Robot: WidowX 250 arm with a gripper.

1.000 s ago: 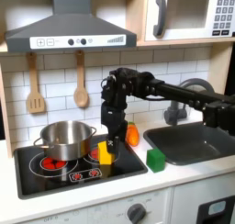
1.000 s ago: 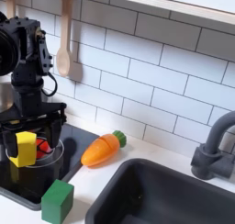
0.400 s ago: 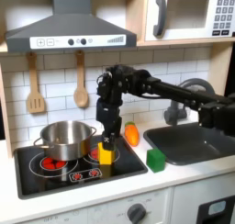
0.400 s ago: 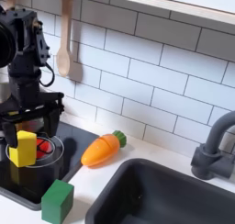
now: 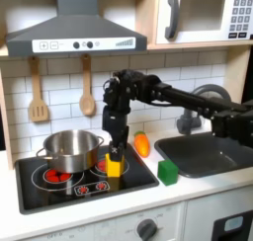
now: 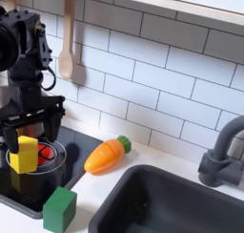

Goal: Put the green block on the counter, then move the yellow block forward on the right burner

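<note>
Sitting on the right burner point(image 5: 111, 167) between loosely parted fingers point(image 6: 50, 147) of the gripper point(image 6: 29, 153), seemingly unclamped, yellow block point(image 6: 27, 154) likely handling light, stiff, slick — gripping flat sides; green block point(image 6: 59, 209) resting on counter point(image 5: 212, 181).

Stovetop point(image 6: 19, 194) is cut off by the second exterior view's left and bottom edges; sink point(image 6: 172, 203) is cropped at bottom right. Gripper point(image 5: 116, 157) tips are too small in the first exterior view for jaw contact w/ yellow block point(image 5: 114, 167) to be judged.
</note>
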